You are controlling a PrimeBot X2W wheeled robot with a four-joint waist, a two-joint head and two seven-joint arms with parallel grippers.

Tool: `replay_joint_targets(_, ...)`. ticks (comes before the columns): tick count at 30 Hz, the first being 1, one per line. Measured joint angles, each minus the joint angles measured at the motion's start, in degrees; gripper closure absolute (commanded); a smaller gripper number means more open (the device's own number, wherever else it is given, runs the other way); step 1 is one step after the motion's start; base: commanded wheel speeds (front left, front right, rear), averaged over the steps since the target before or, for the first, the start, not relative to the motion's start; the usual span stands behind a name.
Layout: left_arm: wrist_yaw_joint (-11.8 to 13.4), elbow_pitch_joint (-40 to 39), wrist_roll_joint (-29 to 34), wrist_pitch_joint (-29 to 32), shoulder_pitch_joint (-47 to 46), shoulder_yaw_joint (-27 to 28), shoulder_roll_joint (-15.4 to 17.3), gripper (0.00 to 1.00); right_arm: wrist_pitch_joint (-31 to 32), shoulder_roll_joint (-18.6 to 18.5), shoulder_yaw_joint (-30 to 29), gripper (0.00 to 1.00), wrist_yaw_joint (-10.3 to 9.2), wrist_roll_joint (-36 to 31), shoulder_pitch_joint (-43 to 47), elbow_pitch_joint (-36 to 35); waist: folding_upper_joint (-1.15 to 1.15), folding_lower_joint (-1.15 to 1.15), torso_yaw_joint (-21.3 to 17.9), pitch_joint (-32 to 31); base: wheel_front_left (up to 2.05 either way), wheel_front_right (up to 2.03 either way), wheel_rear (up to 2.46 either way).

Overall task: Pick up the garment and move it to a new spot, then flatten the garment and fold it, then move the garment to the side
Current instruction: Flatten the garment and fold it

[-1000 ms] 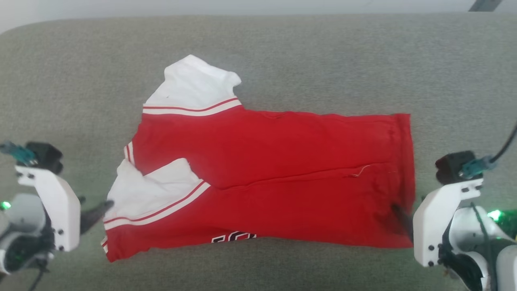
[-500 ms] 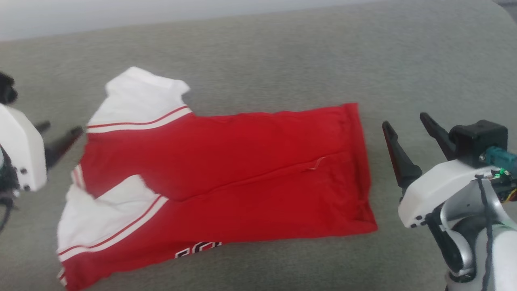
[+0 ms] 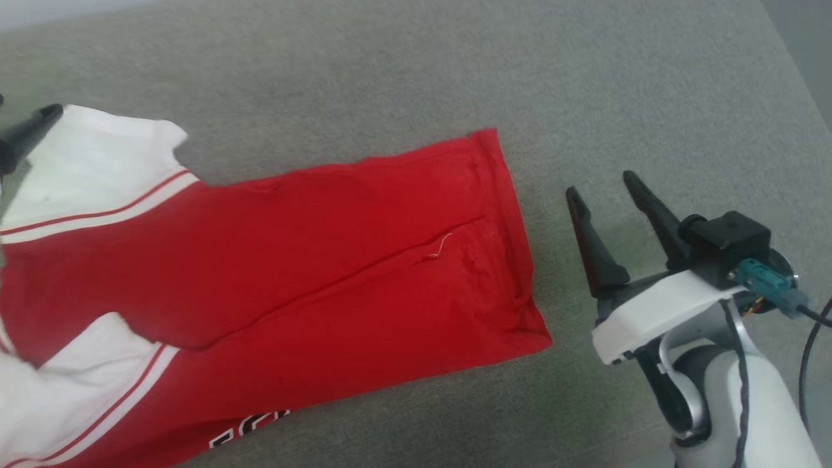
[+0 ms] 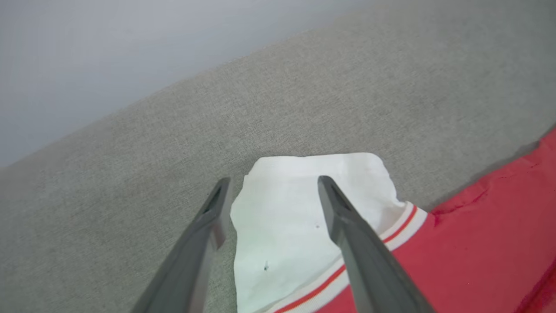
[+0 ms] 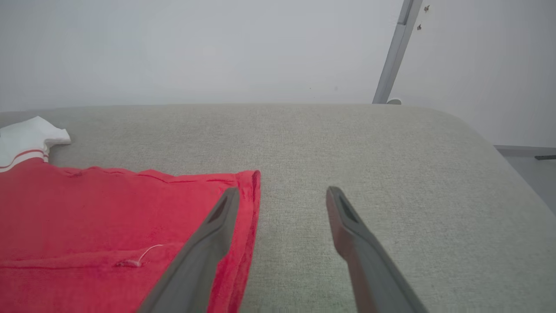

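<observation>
**Fig.** One bright red jersey shirt [image 3: 292, 260], white-sleeved with red stripes, lies folded into a long band on the grey woven upholstered surface [image 3: 390, 78]. Its hem sits near the left side of your right gripper [image 3: 600, 184], which hangs empty, jaws spread wide. Your left gripper [image 4: 273, 181], equally wide and empty, frames one white sleeve [image 4: 282, 234]; whether it touches is unclear. Both probably stand poised at opposite ends for a two-handed lift. Count: one shirt, two sleeves, two grippers.
</observation>
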Motion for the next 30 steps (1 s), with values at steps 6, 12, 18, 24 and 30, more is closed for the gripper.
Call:
replay_joint_targets(6,-1.4,5.9,0.7,3.8,-2.2,-1.0,-2.2,0.0,0.5,0.0,2.2,0.0,0.0,1.1,-0.8,1.2,0.0,0.0,-1.3,2.5,0.0,0.0,0.0)
replay_joint_targets(12,-2.5,11.5,1.5,7.3,-3.7,-2.6,-4.6,0.0,3.4,0.0,4.1,0.0,0.0,2.1,-2.0,1.6,0.0,0.0,-1.9,4.7,0.0,0.0,0.0)
replay_joint_targets(18,-2.9,16.3,0.7,10.5,-6.1,-2.6,-7.0,1.0,8.4,0.1,5.1,0.0,0.0,3.8,-5.1,1.9,0.0,0.0,-1.6,6.3,0.0,0.0,0.0)
replay_joint_targets(24,-3.2,18.9,0.7,11.7,-8.7,-3.0,-9.7,1.0,16.8,0.0,4.5,0.0,-0.01,4.4,-11.5,4.7,0.0,0.0,-0.4,7.5,0.0,0.0,0.0)
replay_joint_targets(30,-3.6,19.5,1.5,11.3,-10.8,-3.7,-11.9,1.0,28.0,0.0,4.2,0.0,0.0,4.3,-19.5,9.3,0.0,0.0,1.4,8.5,0.0,0.0,0.0)
